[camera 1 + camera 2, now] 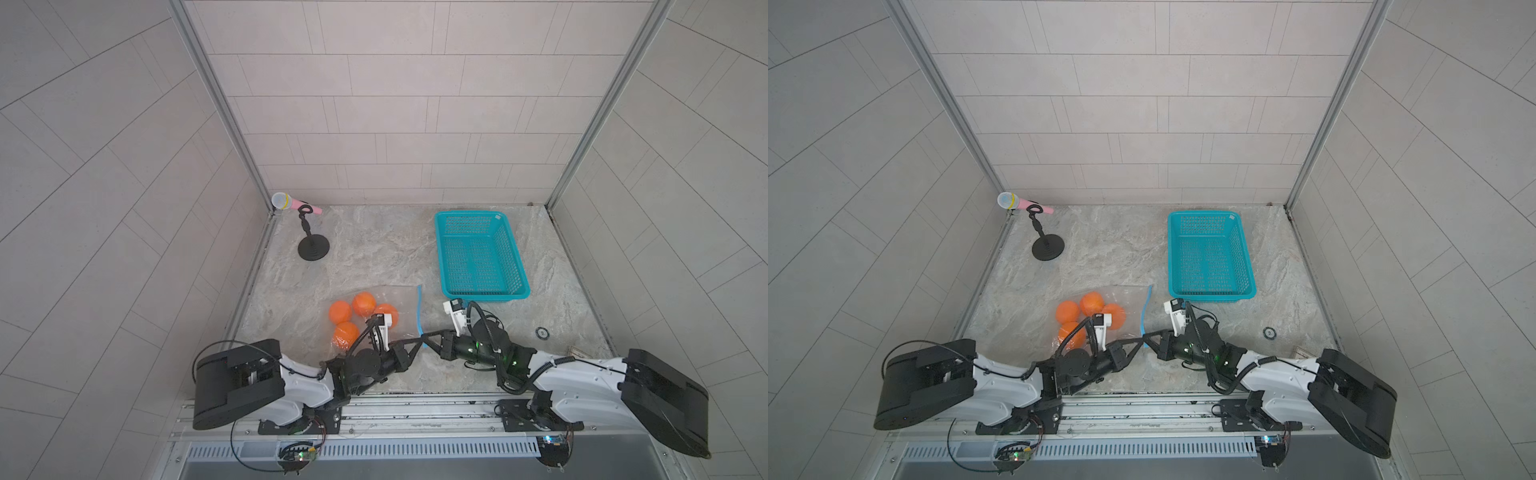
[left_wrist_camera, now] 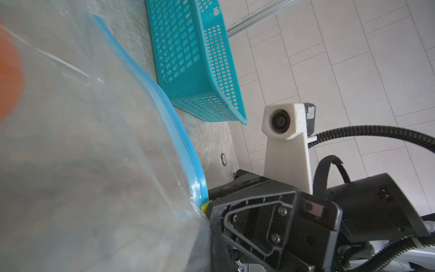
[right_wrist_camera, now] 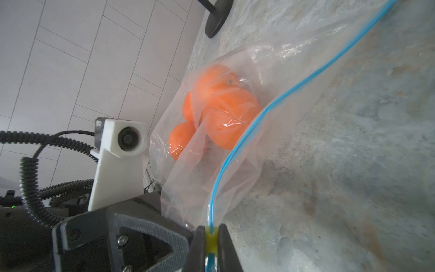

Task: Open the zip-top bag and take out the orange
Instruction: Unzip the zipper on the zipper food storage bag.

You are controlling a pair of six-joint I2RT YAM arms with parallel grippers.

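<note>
The zip-top bag (image 1: 403,295) lies on the table (image 1: 374,249) at 8 o'clock from the teal basket (image 1: 484,294), with four oranges (image 1: 364,304) inside. The right gripper (image 3: 211,240) jaws clamp the yellow tip (image 3: 211,246) of the blue zip strip (image 3: 237,143). The left gripper (image 1: 419,340) jaws are closed on the bag film just beside it, at the bag's 4 o'clock corner.

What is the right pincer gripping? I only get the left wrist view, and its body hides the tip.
Observer: The right pincer is shut on the yellow slider at the end of the zip-top bag's blue strip.
Operator: Where's my left pincer?
Observer: Your left pincer is shut, tip to tip with the right at that bag corner; whether it pinches plastic, I cannot tell.
Operator: How many oranges?
Observer: Four oranges, all inside the bag.
</note>
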